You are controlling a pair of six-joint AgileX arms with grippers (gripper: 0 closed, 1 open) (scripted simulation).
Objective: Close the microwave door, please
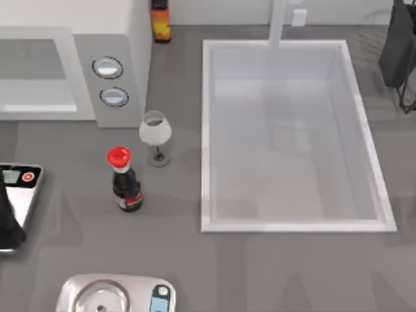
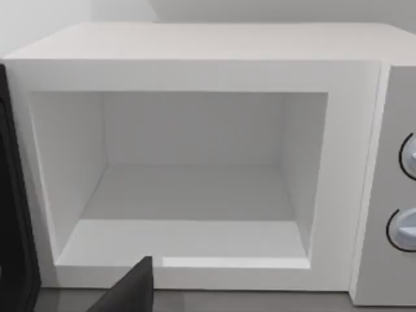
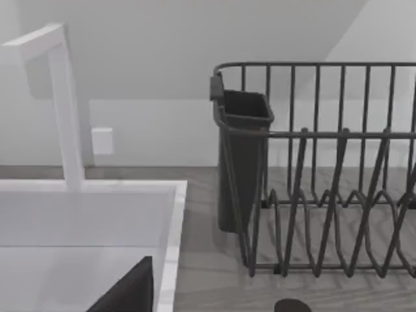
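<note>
The microwave (image 1: 110, 78) stands at the table's back left, white with a grey control strip and two round dials (image 1: 108, 67). Its cavity (image 2: 188, 188) lies open and bare in the left wrist view. The microwave door (image 2: 13, 195) shows as a dark slab swung out at the cavity's side away from the dials. My left gripper (image 2: 130, 294) faces the cavity from a short way in front. Its dark arm (image 1: 8, 221) is at the table's left edge, over a scale. My right gripper (image 3: 130, 292) hangs well short of the sink's far right corner, facing a dish rack.
A white sink (image 1: 207, 130) fills the middle and right, with a faucet (image 3: 62, 104) behind it. A wine glass (image 1: 155, 133) and a red-capped dark bottle (image 1: 125, 182) stand in front of the microwave. Scales (image 1: 26, 188) (image 1: 117, 296) lie left and front. The dish rack (image 3: 325, 175) is far right.
</note>
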